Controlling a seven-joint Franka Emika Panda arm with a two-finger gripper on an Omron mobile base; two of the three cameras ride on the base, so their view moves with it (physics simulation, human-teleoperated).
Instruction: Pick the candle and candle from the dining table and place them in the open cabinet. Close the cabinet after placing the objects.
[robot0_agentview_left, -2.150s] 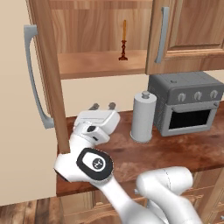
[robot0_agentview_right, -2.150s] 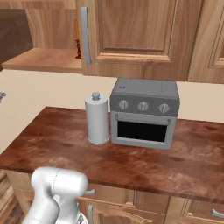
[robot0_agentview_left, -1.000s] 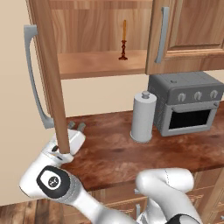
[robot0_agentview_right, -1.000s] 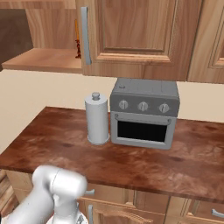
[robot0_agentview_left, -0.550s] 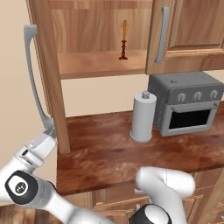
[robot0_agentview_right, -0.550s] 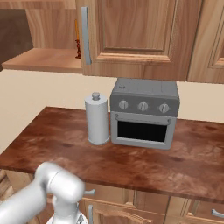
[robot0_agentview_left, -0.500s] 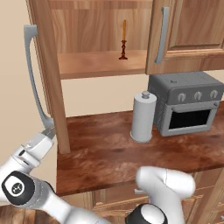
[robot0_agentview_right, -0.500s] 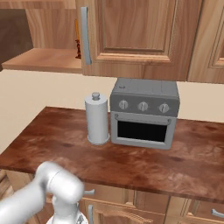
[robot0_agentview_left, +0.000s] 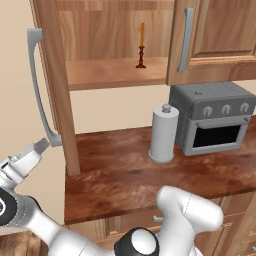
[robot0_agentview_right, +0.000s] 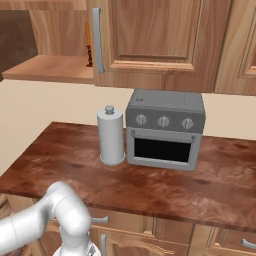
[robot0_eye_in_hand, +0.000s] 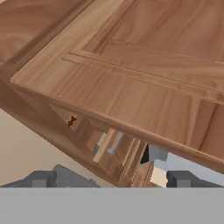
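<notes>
The thin orange taper candle (robot0_agentview_left: 142, 46) stands upright on its dark red holder on the inner shelf of the open cabinet (robot0_agentview_left: 105, 75). The same candle (robot0_agentview_right: 88, 46) also shows in the right base view, and small past the door's edge in the hand view (robot0_eye_in_hand: 72, 119). The cabinet door (robot0_agentview_left: 56, 85) stands swung out, its panelled face (robot0_eye_in_hand: 131, 74) close before the hand. My gripper (robot0_agentview_left: 42, 145) is open and holds nothing, on the door's outer side beside the lower end of the grey bar handle (robot0_agentview_left: 36, 85). The beige stub candle and the dining table are out of view.
A grey toaster oven (robot0_agentview_left: 212, 117) and a white paper towel roll (robot0_agentview_left: 164, 132) stand on the wood counter (robot0_agentview_left: 125, 175) below the cabinet. Shut wall cabinets (robot0_agentview_right: 160, 42) hang to the right. Low cupboards with drawers (robot0_agentview_right: 150, 240) sit under the counter.
My arm has swung left from above the counter, past the door's edge, to the handle side of the open door. The candle, door and counter items have not moved.
</notes>
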